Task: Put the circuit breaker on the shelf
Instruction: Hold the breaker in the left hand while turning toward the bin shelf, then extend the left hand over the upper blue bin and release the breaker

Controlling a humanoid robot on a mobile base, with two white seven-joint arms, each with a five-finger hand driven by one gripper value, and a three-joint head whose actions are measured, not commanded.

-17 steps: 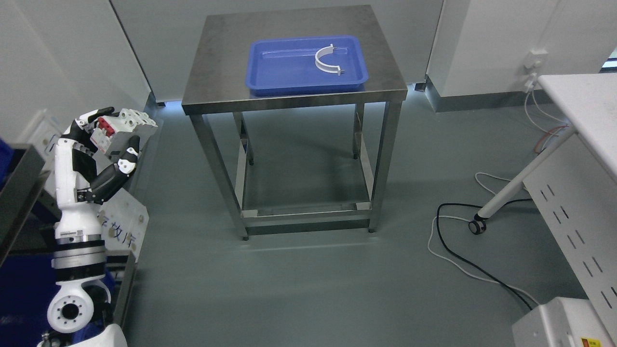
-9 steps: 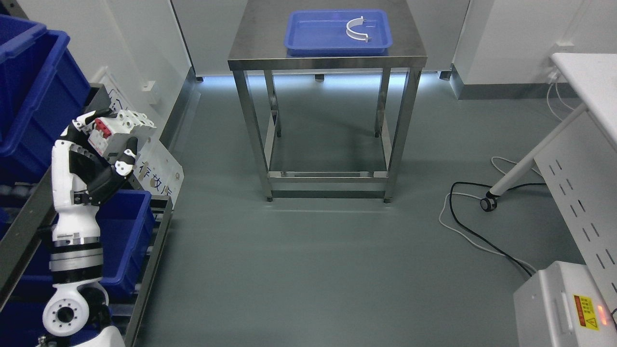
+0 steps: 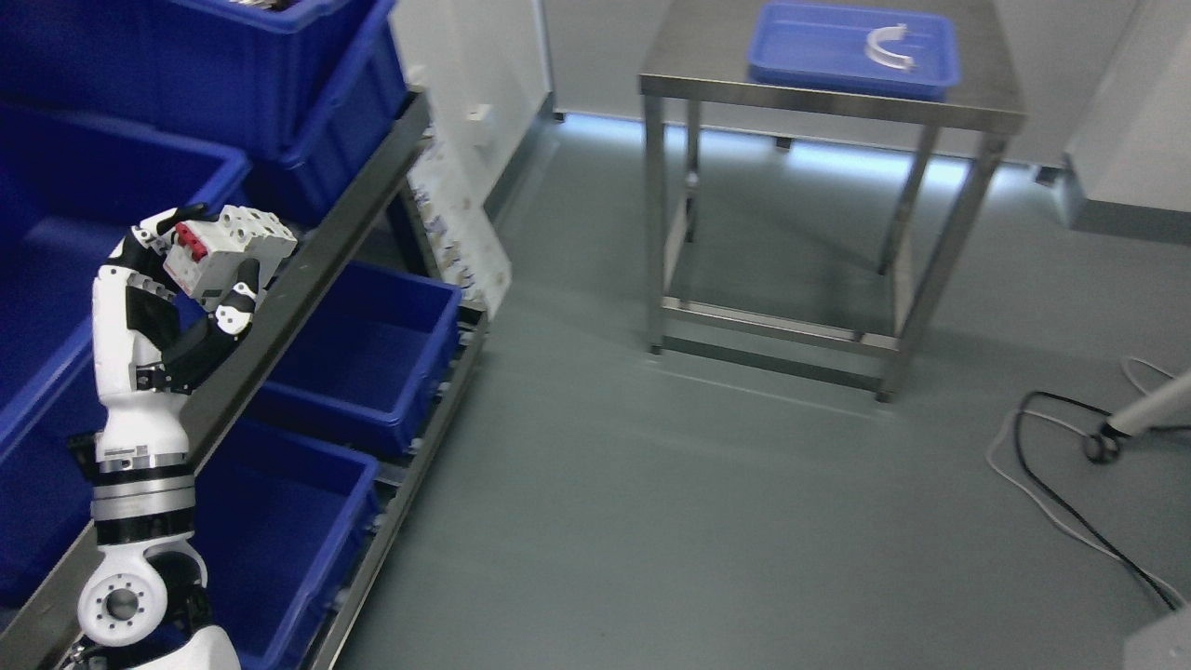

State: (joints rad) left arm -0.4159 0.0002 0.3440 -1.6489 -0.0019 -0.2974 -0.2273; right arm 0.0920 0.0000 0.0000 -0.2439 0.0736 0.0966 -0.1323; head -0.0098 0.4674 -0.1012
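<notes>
1. Up at the left of the head view, the left hand (image 3: 191, 279) has its fingers curled round a white circuit breaker (image 3: 233, 251) with a red switch end, holding it in the air just over the front rail of the shelf (image 3: 307, 251).
2. Beyond that rail, six blue bins can be counted on the shelf: two stacked on top (image 3: 279, 65), one behind the hand (image 3: 84, 214), one low beside the rail (image 3: 372, 344), one below it (image 3: 270, 521), and part of another at the far left bottom edge (image 3: 37, 521).
3. Right of the shelf the grey floor (image 3: 651, 484) lies open as far as one steel table (image 3: 828, 93).
4. On that table sits one blue tray (image 3: 819, 46), reaching close to the table's front edge, with one white curved piece (image 3: 889, 48) inside.
5. Right of the table, cables (image 3: 1061, 484) loop over the floor beside a castor (image 3: 1103, 445).
</notes>
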